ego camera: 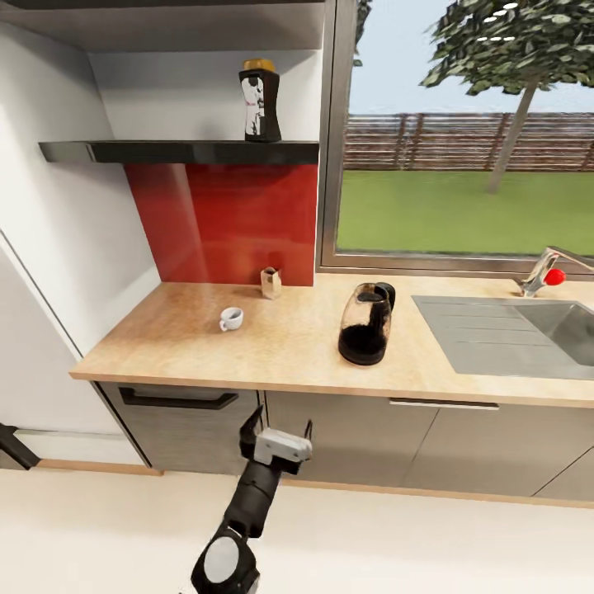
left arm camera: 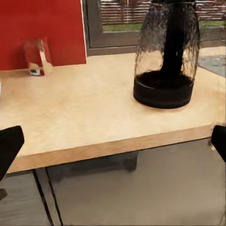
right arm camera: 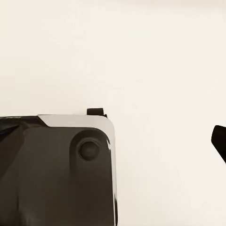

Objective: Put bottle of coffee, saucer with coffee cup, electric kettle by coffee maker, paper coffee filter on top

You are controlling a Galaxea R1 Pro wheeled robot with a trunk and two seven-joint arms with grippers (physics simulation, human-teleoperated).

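Observation:
The bottle of coffee (ego camera: pixel 260 100), dark with a yellow lid, stands on the black kitchen shelf (ego camera: pixel 165 152). On the kitchen countertop (ego camera: pixel 297 351) are the white coffee cup (ego camera: pixel 232 318), a small glass coffee maker (ego camera: pixel 271 282) (left arm camera: pixel 36 57) by the red backsplash, and the dark glass electric kettle (ego camera: pixel 365 324) (left arm camera: pixel 165 56). My left gripper (ego camera: pixel 279 427) (left arm camera: pixel 113 143) hangs open and empty just below the counter's front edge, left of the kettle. My right gripper (right arm camera: pixel 113 141) points at the floor; one fingertip (right arm camera: pixel 219 141) shows far out. The saucer is out of view.
A steel sink (ego camera: pixel 528 334) with a red-knobbed tap (ego camera: pixel 546 276) is set into the counter at the right, under a wide window. Grey cabinet fronts with a black handle (ego camera: pixel 177 402) lie below. A white wall closes the left end. My dark base (right arm camera: pixel 56 174) rests on pale floor.

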